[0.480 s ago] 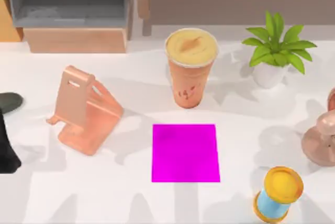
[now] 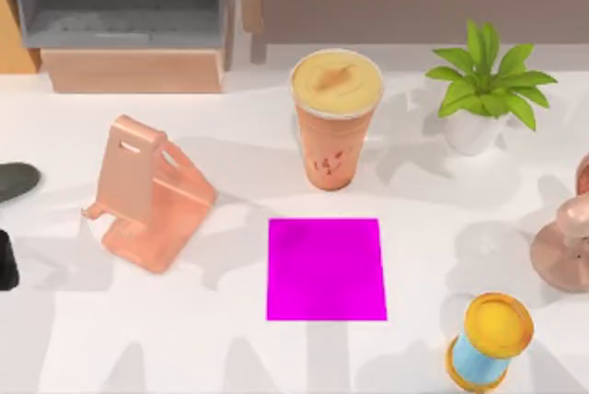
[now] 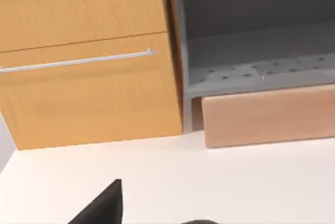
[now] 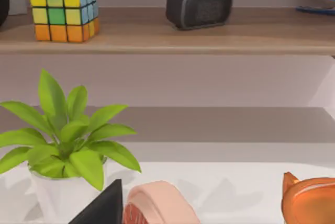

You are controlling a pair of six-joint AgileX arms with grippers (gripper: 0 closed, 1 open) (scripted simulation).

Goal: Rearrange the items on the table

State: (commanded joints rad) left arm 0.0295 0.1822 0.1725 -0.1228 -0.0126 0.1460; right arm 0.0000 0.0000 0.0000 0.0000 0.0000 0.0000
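spool (image 2: 489,339) near right | mat (image 2: 326,269) centre | left arm (image 2: 7,260) at left edge, jaws' state not discernible | mouse (image 2: 17,180) left edge: smooth, grip flanks | cup (image 2: 336,118) behind mat: tall, tippy, grip mid-wall

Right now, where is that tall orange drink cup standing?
In the top view, the orange drink cup stands upright toward the back middle of the white table, just behind the magenta mat, left of the potted plant.
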